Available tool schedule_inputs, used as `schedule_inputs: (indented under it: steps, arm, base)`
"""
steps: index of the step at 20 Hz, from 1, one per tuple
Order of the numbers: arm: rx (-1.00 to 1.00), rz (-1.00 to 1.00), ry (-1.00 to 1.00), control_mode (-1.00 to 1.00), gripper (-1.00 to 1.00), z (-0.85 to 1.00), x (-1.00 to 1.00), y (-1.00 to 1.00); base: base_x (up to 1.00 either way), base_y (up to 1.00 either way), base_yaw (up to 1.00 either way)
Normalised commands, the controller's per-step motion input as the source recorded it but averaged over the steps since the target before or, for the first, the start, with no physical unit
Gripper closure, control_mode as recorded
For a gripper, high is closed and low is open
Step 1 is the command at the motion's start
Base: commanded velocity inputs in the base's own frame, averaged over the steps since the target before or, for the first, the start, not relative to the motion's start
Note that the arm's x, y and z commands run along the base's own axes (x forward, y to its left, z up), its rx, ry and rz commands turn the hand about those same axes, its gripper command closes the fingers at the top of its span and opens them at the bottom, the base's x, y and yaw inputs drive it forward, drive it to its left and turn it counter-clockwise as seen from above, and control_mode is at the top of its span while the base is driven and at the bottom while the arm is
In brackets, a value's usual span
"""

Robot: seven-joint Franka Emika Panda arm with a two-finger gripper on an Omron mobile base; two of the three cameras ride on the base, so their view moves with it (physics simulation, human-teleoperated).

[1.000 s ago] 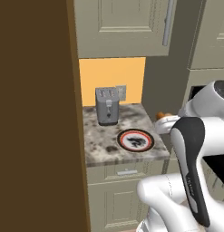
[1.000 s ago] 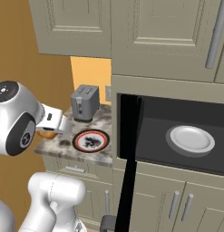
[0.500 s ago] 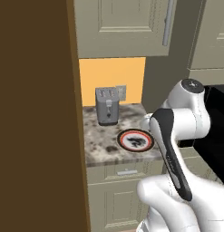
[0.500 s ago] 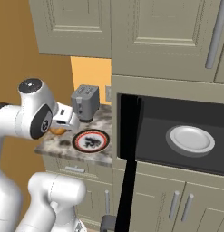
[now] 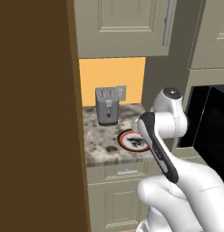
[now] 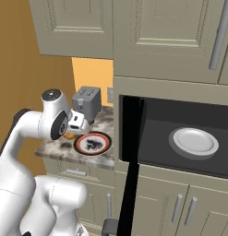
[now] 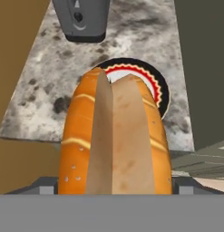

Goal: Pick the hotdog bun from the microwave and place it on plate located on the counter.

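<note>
From the hand view I see the hotdog bun (image 7: 114,140) up close, split side facing the camera, its near end sitting at the claw (image 7: 114,188) so I read the claw as closed on it. Beyond the bun lies the plate (image 7: 152,86) with its red rim, on the speckled countertop (image 7: 45,90), and the grey toaster (image 7: 81,18) stands further back.

The right base view gives me what the hand view cannot: the arm reaches over the countertop (image 6: 55,148) from the left, the claw (image 6: 71,131) hangs just left of the plate (image 6: 92,143), and a sliver of orange bun (image 6: 69,135) peeks out below the wrist. It also shows the microwave (image 6: 180,138) with its door swung open and a plain white plate (image 6: 195,141) inside.

In the left base view the arm's elbow covers the claw; I see part of the plate (image 5: 127,138), the toaster (image 5: 107,105) and the countertop (image 5: 97,140), with the microwave (image 5: 208,122) at the right edge.
</note>
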Motion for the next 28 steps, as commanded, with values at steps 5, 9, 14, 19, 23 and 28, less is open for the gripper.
schedule_inputs:
  steps: [5, 9, 14, 19, 23, 28]
  arm:
    - [0.00, 0.00, 0.00, -1.00, 1.00, -0.64, 0.58, 0.00]
    - [0.00, 0.00, 0.00, -1.00, 1.00, -0.60, 0.49, 0.00]
    - [0.00, 0.00, 0.00, -1.00, 1.00, -0.42, 0.50, 0.00]
    - [0.00, 0.00, 0.00, -1.00, 1.00, -0.24, 0.48, 0.00]
    - [0.00, 0.00, 0.00, -1.00, 1.00, -0.25, 0.36, 0.00]
    - [0.00, 0.00, 0.00, -1.00, 1.00, -0.29, 0.11, 0.00]
  base:
    - [0.00, 0.00, 0.00]
    - [0.00, 0.00, 0.00]
    - [0.00, 0.00, 0.00]
    - [0.00, 0.00, 0.00]
    - [0.00, 0.00, 0.00]
    - [0.00, 0.00, 0.00]
